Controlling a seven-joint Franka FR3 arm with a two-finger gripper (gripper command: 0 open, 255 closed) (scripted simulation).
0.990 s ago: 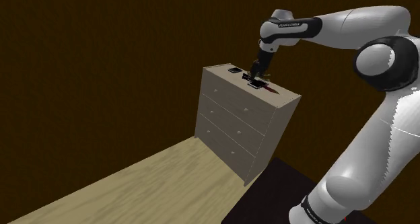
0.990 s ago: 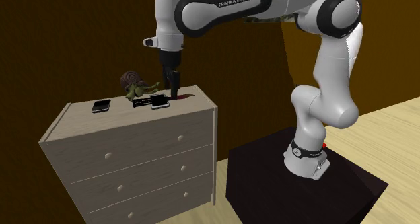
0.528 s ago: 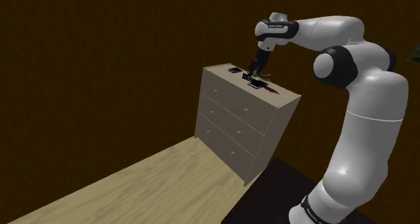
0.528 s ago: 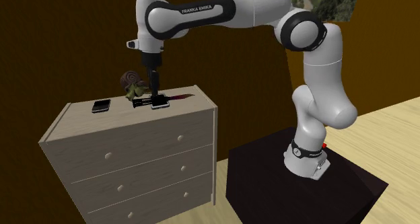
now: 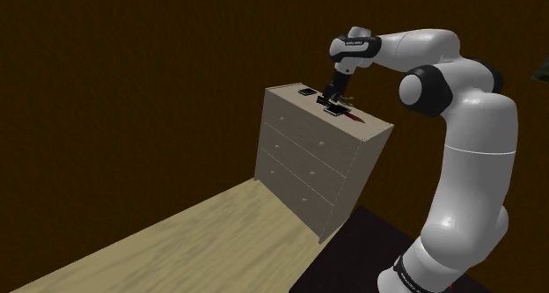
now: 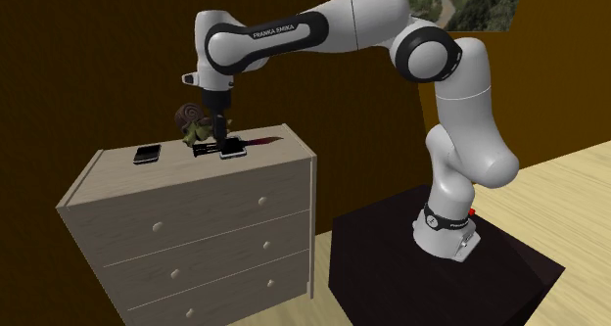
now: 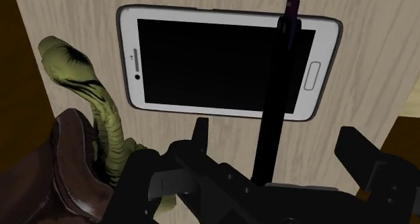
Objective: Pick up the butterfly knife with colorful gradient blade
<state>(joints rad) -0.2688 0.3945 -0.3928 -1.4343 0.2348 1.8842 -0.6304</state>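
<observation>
The butterfly knife [image 7: 272, 122] lies flat on top of the pale dresser [image 6: 186, 226], its black handle across a white phone [image 7: 202, 61] and its purple-red blade [image 6: 264, 139] pointing to the dresser's edge. My gripper [image 7: 276, 132] hangs open just above the handle, one finger on each side and neither touching it. It comes down over the knife's handle end [image 6: 205, 150] in the second exterior view, and in the shoulder view the gripper [image 5: 331, 97] stands over the dresser top beside the red blade [image 5: 353, 117].
A snail figure [image 7: 81, 142] with an olive body and brown shell sits close beside the gripper's finger. A dark phone [image 6: 147, 154] lies farther along the dresser top. The dresser's edge [image 5: 374, 128] is near the blade. My stand [image 6: 441, 265] is a dark box on the pale floor.
The arm has swung toward the second exterior view's left. The gripper has moved from over the blade end to over the handle and sits a little lower. Knife and phones have not moved.
</observation>
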